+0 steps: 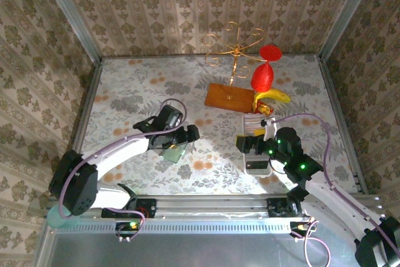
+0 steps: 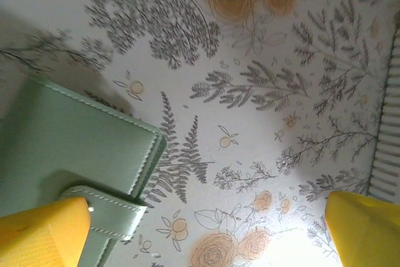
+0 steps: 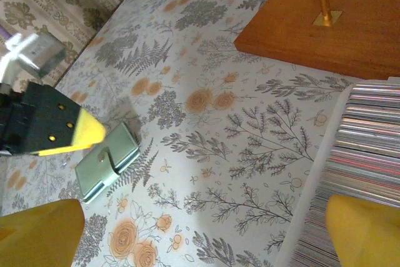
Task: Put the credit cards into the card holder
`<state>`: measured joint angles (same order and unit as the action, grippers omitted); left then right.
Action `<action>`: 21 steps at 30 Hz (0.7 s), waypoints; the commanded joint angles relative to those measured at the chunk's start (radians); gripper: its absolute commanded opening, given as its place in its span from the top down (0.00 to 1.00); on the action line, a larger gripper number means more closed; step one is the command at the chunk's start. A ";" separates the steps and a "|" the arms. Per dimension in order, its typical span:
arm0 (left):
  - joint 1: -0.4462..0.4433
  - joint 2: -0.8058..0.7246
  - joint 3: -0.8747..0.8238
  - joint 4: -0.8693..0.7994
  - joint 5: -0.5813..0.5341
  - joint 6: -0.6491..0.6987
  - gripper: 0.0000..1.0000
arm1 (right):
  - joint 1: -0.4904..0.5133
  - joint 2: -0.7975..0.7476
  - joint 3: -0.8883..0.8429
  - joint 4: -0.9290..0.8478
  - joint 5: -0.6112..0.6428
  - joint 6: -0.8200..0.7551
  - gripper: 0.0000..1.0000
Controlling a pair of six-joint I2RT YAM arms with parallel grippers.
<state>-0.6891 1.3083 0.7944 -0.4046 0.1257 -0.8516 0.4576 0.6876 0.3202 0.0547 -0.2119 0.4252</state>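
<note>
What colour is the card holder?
The card holder is plain pale grey-green, with no pattern. It shows best in the left wrist view.

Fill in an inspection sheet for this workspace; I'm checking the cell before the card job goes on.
Surface: table under a floral cloth, lying flat.
Job's things: card holder closed, flat on the cloth; credit cards stacked on edge in the white tray.
Clutter: wooden board with gold wire stand, red object, yellow banana-like item, all at the rear.
Grippers: left end effector open, one finger over the card holder; right end effector open, above the tray.
Cables: purple cables arching along both arms.
Surroundings: wallpapered walls, metal corner posts.
</note>
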 commanded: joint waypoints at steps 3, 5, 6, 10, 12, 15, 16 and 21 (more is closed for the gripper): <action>0.106 -0.082 -0.038 -0.105 -0.082 0.089 0.08 | 0.019 0.006 0.054 -0.106 0.039 0.026 0.00; 0.147 -0.089 -0.072 -0.092 -0.071 0.123 0.08 | 0.035 0.011 0.095 -0.182 0.046 0.055 0.01; 0.159 -0.084 -0.084 -0.083 -0.059 0.137 0.08 | 0.043 0.013 0.106 -0.206 0.053 0.073 0.01; 0.160 -0.018 -0.108 -0.022 0.010 0.164 0.08 | 0.092 0.017 0.132 -0.261 0.077 0.152 0.02; 0.145 0.020 -0.111 0.019 0.036 0.168 0.08 | 0.117 0.023 0.141 -0.279 0.093 0.188 0.03; 0.112 0.075 -0.096 0.042 0.045 0.174 0.08 | 0.148 0.026 0.145 -0.290 0.122 0.232 0.04; 0.097 0.091 -0.091 0.050 0.047 0.172 0.08 | 0.158 0.027 0.145 -0.288 0.131 0.247 0.04; 0.024 0.142 -0.062 0.073 0.058 0.158 0.08 | 0.191 0.043 0.148 -0.284 0.164 0.280 0.04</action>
<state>-0.6312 1.4319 0.7029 -0.3683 0.1341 -0.7017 0.6331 0.7254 0.4400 -0.2081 -0.1001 0.6556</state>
